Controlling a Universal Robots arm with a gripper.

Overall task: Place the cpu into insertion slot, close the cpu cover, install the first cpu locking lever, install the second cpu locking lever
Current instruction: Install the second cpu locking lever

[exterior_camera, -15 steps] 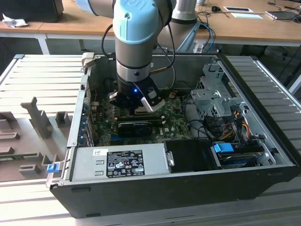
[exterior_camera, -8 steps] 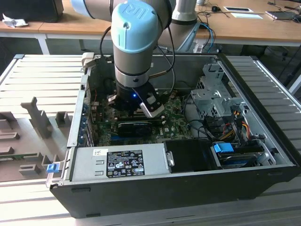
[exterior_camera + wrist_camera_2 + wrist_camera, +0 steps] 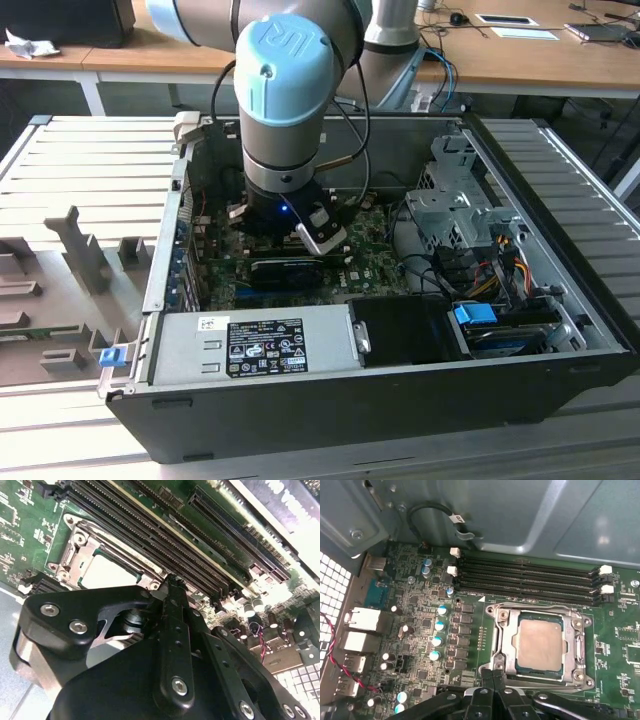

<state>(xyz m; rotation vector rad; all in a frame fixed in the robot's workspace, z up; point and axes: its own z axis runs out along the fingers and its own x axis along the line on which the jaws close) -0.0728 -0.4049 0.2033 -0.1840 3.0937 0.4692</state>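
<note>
The cpu point(image 3: 540, 644) lies flat in the insertion slot point(image 3: 586, 682) on the green motherboard point(image 3: 420, 630), its silver-grey top showing. The cpu cover point(image 3: 502, 640) is down over it, framing the chip through its square window. In the second wrist view the cpu point(image 3: 107, 572) and the cpu cover point(image 3: 82, 545) sit just beyond my fingertips. My gripper point(image 3: 492, 672) is shut, tips pressed together with nothing between them, right at the socket's edge near one corner of the cover. The gripper point(image 3: 172, 582) hovers close over the board. I cannot make out how the locking levers stand.
Long black memory slots point(image 3: 530, 580) run beside the socket, with a grey case wall point(image 3: 520, 515) and a looped cable point(image 3: 435, 510) behind. The arm point(image 3: 285, 90) reaches down into the open computer case point(image 3: 560, 300), between the power supply point(image 3: 250, 345) and a drive cage point(image 3: 450, 210).
</note>
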